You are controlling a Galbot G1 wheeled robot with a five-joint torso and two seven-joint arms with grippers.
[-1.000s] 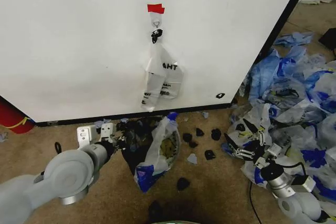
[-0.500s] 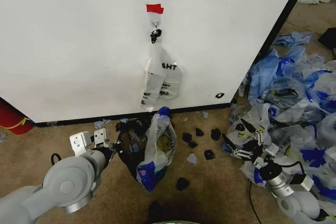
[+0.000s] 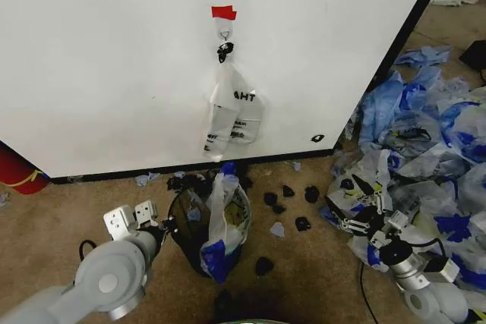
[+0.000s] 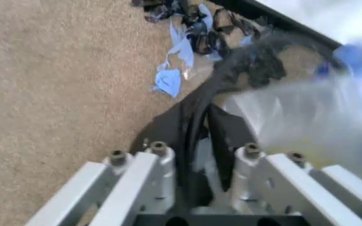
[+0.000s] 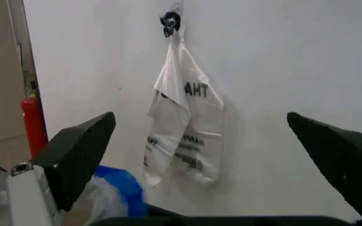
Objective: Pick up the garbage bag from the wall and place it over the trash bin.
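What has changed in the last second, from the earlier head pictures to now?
The left tool moved toward the robot, pulling the trash bin rim with it, so the garbage bag on it stands more upright. It is now opening on the rim. The right tool, open, barely moved. The other bag stayed on the wall.

Garbage bag [image 3: 225,214]: thin translucent plastic, crinkled, glossy. Trash bin [image 3: 184,227]: black, matt. Wall [image 3: 114,58]: smooth white panel. Floor carpet [image 4: 49,84]: rough beige pile. Left gripper [image 4: 203,186]: pale plastic fingers, metal screws.

White bag [image 5: 187,127] on wall hook [image 5: 170,21]
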